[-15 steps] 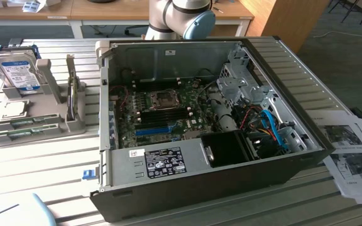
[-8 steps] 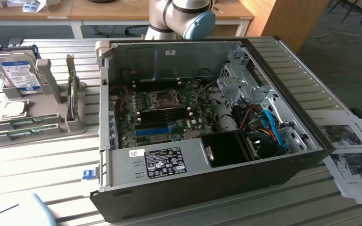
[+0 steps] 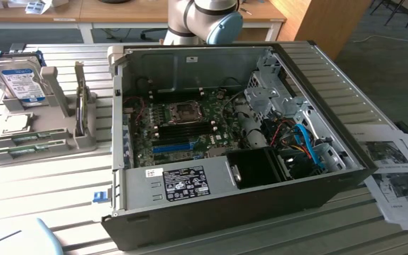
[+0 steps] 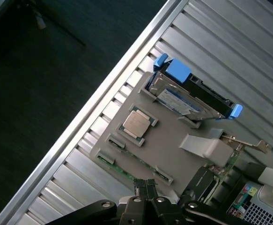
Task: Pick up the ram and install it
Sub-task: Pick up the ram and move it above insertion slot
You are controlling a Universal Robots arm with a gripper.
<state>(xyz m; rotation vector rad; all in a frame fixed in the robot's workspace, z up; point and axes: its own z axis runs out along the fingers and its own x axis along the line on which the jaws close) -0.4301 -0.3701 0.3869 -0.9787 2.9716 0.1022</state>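
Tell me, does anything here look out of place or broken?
Nothing looks spilled or broken. The computer case lies open on its side, seemingly on purpose. Only the printed sheets at the exterior view's right lie loose and overlapping. The ram sits straight in its holder.

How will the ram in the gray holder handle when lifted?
Probably stiff: the ram is a flat green board lying straight in its gray holder. Likely light, being thin. Its narrow edges may slip or tilt in a grip.
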